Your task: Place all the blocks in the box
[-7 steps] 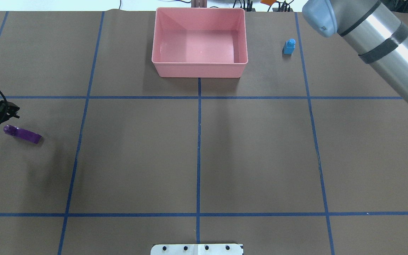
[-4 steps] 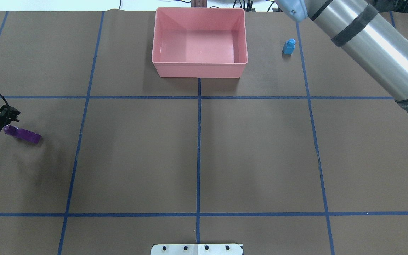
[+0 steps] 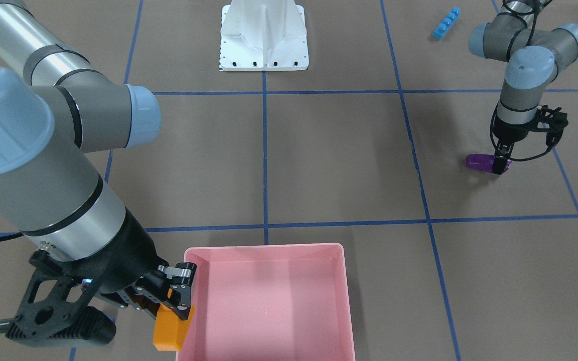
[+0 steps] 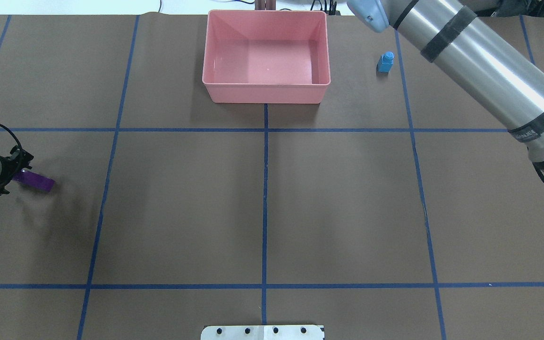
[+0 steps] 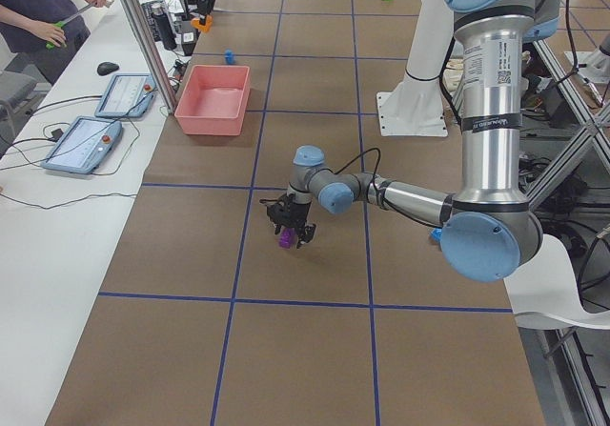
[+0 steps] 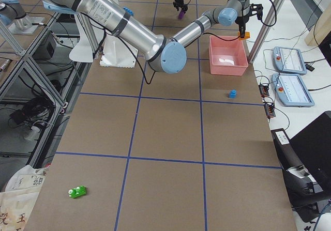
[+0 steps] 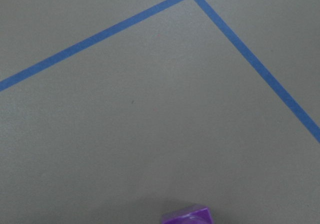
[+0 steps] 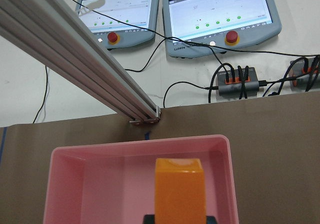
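My right gripper [image 3: 178, 297] is shut on the orange sloped block [image 3: 170, 328] and holds it above the right-hand rim of the pink box [image 3: 264, 247]. In the right wrist view the orange block [image 8: 180, 189] hangs over the box [image 8: 140, 146]. My left gripper [image 3: 500, 164] is down at the table with its jaws open around one end of the purple sloped block [image 3: 478, 161], which lies on the paper [image 4: 36, 181]. The small blue cube [image 4: 386, 62] stands right of the box [image 4: 266, 86]. The long blue block [image 3: 446, 23] lies near the left arm's base. The green block [image 6: 77, 191] lies far off.
The white robot base [image 3: 264, 40] stands at the near middle of the table. An aluminium post [image 8: 85, 58], control tablets and cables sit just beyond the box's far side. A person [image 5: 43, 11] stands past the table's far edge.
The right arm has swung leftward across the top of the overhead view. The left gripper has come down over the studded end of the purple block.
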Tool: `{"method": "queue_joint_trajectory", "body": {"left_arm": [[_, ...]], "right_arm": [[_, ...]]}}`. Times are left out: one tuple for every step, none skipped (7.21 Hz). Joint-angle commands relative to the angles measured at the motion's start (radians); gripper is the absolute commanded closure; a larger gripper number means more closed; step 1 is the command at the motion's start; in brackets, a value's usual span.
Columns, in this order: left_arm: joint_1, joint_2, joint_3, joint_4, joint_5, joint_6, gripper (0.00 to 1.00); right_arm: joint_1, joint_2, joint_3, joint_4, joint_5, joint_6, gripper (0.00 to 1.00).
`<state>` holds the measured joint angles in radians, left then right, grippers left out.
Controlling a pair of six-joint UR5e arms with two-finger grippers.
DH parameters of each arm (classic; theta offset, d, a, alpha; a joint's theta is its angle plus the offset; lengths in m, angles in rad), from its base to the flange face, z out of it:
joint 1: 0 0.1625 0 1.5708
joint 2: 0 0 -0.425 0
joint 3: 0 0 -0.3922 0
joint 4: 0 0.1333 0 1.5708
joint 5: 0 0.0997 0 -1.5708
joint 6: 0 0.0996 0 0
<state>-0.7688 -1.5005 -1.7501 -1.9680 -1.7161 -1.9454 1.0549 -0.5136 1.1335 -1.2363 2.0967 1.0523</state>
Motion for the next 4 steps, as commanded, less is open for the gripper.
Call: {"method": "queue_joint_trajectory", "body": {"left_arm": [[-0.001, 0.003, -0.049, -0.002, 0.003, 0.003, 1.00], [-0.004, 0.009, -0.066, 0.000, -0.049, 0.012, 1.00], [-0.007, 0.016, -0.093, 0.001, -0.066, 0.019, 1.00], [-0.012, 0.016, -0.127, 0.015, -0.068, 0.064, 1.00]], "right_arm": [[-0.025, 0.016, -0.027, 0.004, -0.042, 0.000, 1.00], [-0.041, 0.045, -0.068, 0.004, -0.072, 0.000, 1.00], [-0.047, 0.053, -0.078, 0.004, -0.076, -0.002, 1.00], [-0.065, 0.055, -0.086, 0.004, -0.099, -0.002, 1.00]]}}
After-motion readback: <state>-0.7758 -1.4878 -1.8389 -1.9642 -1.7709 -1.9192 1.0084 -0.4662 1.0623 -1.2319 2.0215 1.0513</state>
